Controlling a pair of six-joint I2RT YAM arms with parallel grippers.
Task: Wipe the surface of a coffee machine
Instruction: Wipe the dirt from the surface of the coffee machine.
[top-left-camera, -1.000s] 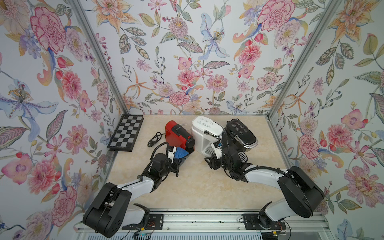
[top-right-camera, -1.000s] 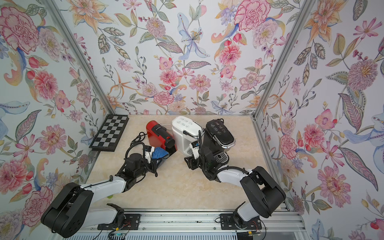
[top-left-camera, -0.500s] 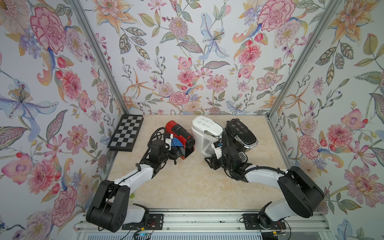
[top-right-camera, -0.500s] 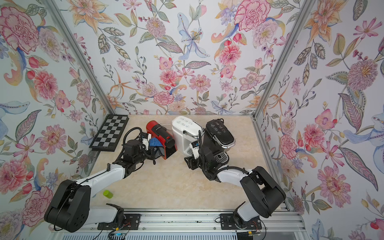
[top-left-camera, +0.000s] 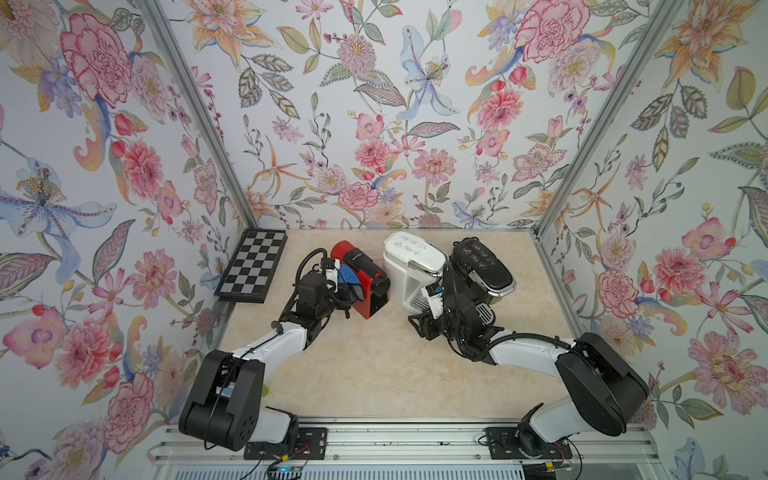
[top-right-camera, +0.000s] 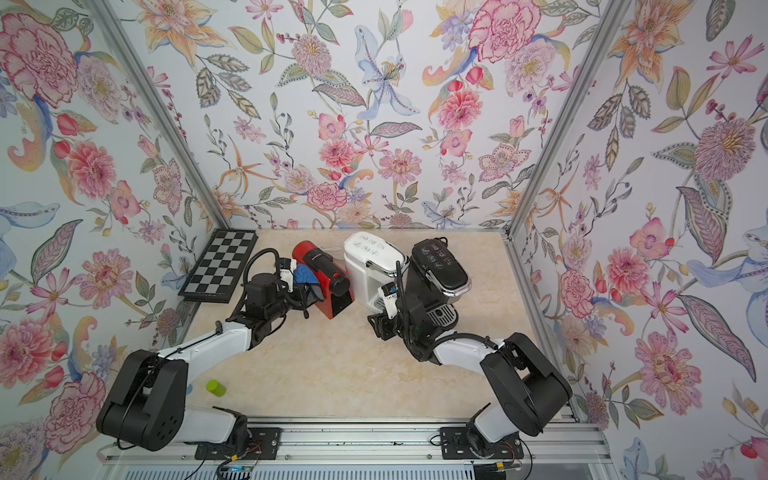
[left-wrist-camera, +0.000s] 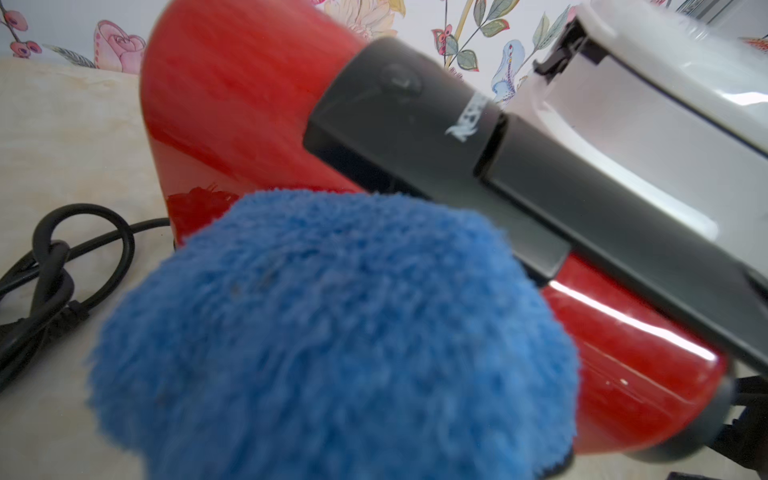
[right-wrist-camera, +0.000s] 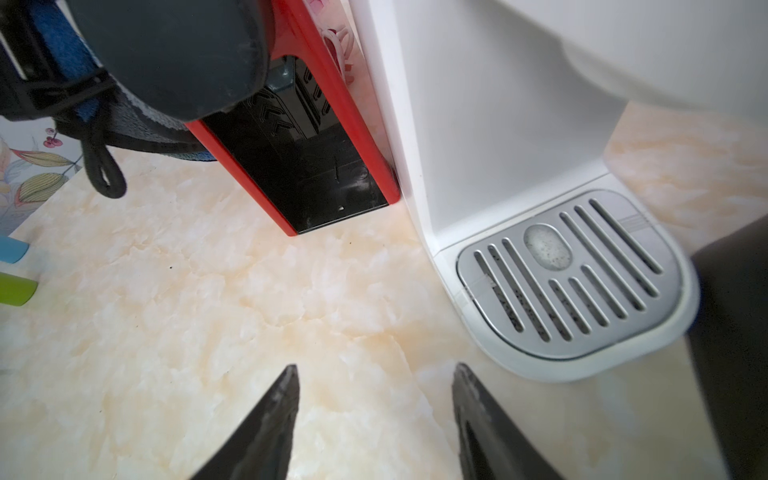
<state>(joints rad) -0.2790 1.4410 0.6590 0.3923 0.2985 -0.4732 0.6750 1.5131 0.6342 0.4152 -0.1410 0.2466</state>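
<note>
The red coffee machine (top-left-camera: 360, 272) stands just left of centre in both top views, toward the back of the marble-look table (top-left-camera: 374, 374). My left gripper (top-left-camera: 337, 287) has a blue cloth (top-left-camera: 348, 277) pressed against the machine's left flank. From above I can't see the fingers. The cloth bunches out of the gripper, which is clamped tight on it.

The left wrist view adds texture. The cloth is a fluffy, deep-pile wad filling the lower frame, touching the machine's glossy red shell below a matte black top bar with a white logo. A knotted black cord (left-wrist-camera: 62, 270) lies at the left edge.

Only the right wrist view shows my right gripper (right-wrist-camera: 374, 370) plainly. It sits low over bare table, its two dark pointed fingers apart with nothing between them. It also shows the slotted grey drip grille (right-wrist-camera: 569, 274) of the white machine (top-left-camera: 409, 259), which stands right beside the red one. A rounded black machine (top-left-camera: 482, 266) stands right of that, and a chessboard (top-left-camera: 253, 266) lies along the left wall. A small green cylinder (top-right-camera: 216, 386) shows clearly at lower left in a top view.
</note>
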